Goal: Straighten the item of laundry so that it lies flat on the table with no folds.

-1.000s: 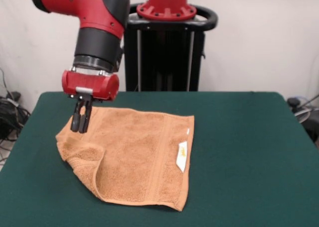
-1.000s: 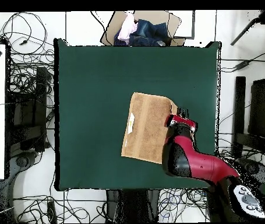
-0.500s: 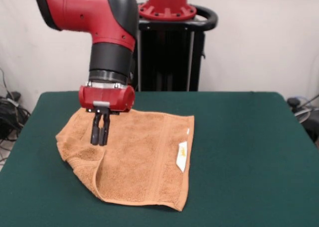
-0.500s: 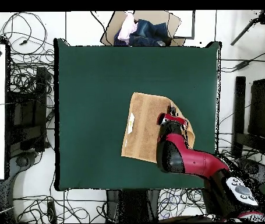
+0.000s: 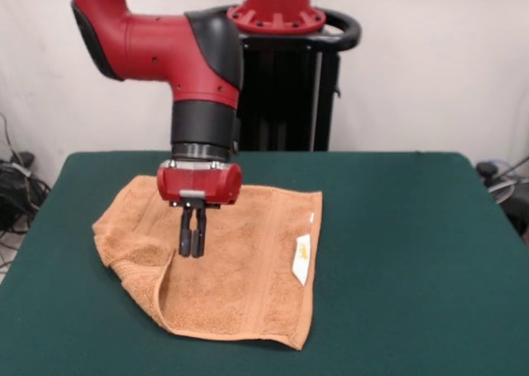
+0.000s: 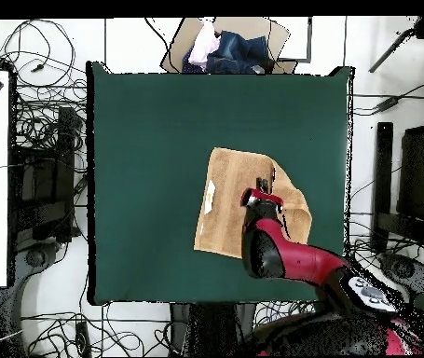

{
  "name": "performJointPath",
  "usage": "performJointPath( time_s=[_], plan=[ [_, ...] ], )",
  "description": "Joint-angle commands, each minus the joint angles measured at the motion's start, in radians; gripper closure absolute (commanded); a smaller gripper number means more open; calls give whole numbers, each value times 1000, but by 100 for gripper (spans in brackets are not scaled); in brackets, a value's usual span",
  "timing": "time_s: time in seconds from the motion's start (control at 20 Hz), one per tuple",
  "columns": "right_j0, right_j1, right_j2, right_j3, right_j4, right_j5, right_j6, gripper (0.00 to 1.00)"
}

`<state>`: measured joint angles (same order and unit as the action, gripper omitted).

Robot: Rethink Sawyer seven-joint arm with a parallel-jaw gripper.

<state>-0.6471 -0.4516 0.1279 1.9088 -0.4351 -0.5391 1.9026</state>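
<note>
Dark green table (image 5: pixel 413 252), only one thing lying on it: the orange-tan towel (image 5: pixel 248 268), sitting left of centre in the front view and closer to the robot-side edge than to the camera-side edge in the overhead view (image 6: pixel 229 200). Towel isn't flat: the portion toward the table's left edge in the front view is doubled over in a rounded fold, while the side toward the table's middle lies smooth with its white tag (image 5: pixel 302 259) up.
</note>
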Motion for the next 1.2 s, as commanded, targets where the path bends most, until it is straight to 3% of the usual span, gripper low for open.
performJointPath(
  time_s=[0.05, 1.2],
  plan=[
    [32, 80, 21, 32, 43, -73, 213, 100],
    [49, 299, -33, -75, 94, -237, 177, 100]
  ],
)
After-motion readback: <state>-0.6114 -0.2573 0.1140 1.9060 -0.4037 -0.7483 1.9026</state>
